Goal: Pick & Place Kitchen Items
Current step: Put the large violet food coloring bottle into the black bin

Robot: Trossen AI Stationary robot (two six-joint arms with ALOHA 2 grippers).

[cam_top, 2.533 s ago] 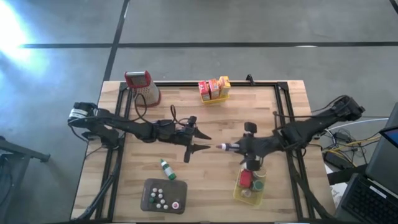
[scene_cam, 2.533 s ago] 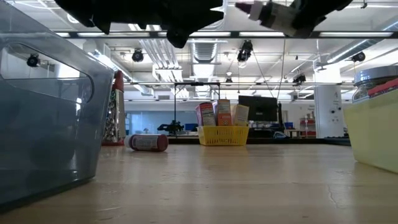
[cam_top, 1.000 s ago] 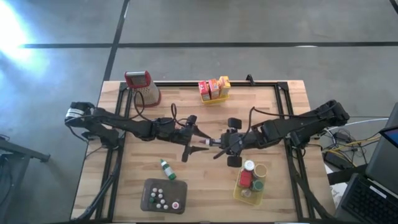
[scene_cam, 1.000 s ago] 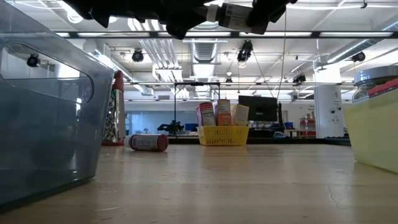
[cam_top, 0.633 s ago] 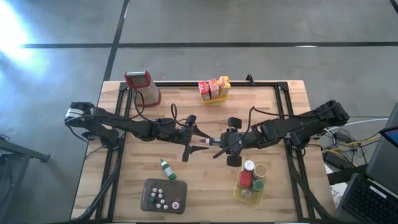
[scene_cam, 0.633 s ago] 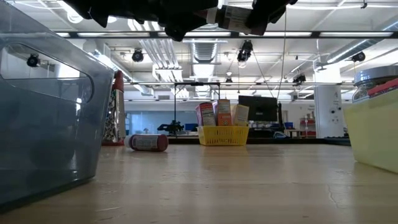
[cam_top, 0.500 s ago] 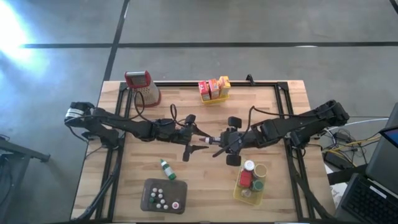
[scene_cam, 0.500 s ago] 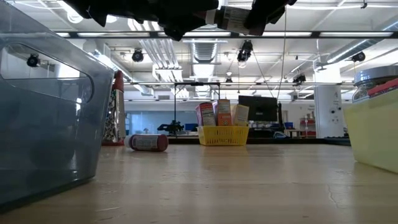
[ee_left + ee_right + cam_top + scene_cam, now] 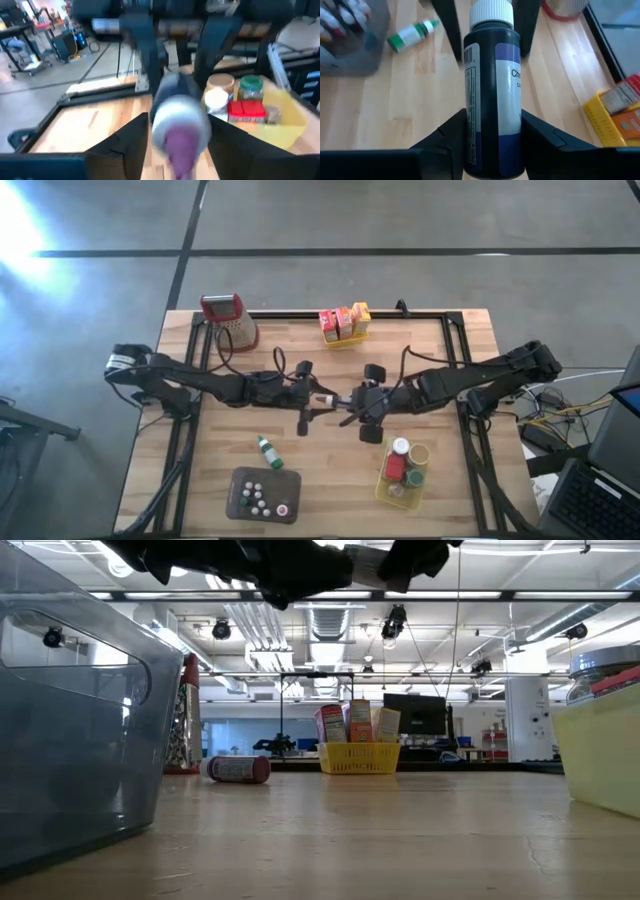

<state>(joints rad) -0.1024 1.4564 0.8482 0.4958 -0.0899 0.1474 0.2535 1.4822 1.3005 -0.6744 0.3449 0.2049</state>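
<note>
A dark bottle [image 9: 492, 95] with a white cap and a purple-and-white label hangs over the middle of the table, with my right gripper [image 9: 348, 404] shut on it. My left gripper [image 9: 318, 399] faces it from the table's left, open. Its fingers [image 9: 447, 25] stand on either side of the bottle's cap [image 9: 491, 10], with a narrow gap showing. In the low view the bottle [image 9: 368, 568] sits high above the tabletop. A small green-capped bottle [image 9: 266, 451] lies on its side on the wood. My right gripper pinches the bottle's body near its base [image 9: 492, 150] between its two fingers. They come slanting down from the table's right and lie along the bottle. The bottle is lifted clear of the table, cap end pointing toward the table's left.
A grey tray [image 9: 240, 480] with small bottles sits at the near edge. At the near right stands a yellow basket [image 9: 380, 485] of jars. Another yellow basket [image 9: 344, 338] with boxes stands at the far edge, and a red-handled grater [image 9: 228, 318] at the far left.
My left gripper has turned a little at the wrist. The bottle in my right gripper has shifted slightly toward the table's left, so its cap end now reaches in between the left fingers.
</note>
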